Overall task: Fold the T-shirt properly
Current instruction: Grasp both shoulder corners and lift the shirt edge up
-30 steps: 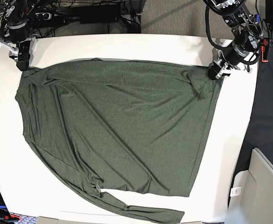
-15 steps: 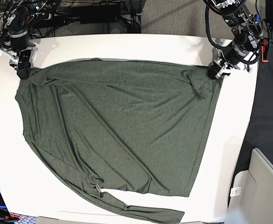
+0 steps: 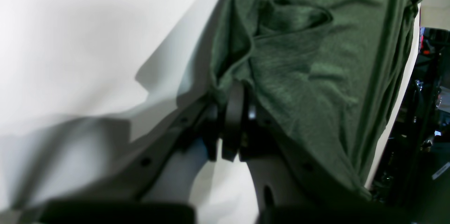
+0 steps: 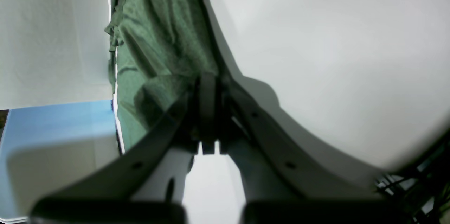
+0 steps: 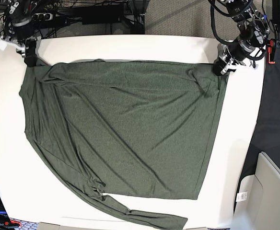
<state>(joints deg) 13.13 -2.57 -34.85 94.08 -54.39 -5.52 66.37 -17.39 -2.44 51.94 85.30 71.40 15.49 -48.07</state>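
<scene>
both the left gripper [image 5: 221,68] and right gripper [image 5: 30,60] pinch corners of the t-shirt [image 5: 125,129] on the table [image 5: 130,45].

1 overhead view, 2 wrist close-ups

Base looks straight down on the whole table [image 5: 130,45]. Each wrist camera sits low behind its jaws, very near the T-shirt [image 5: 125,129], whose far corners all 3 share.
</scene>
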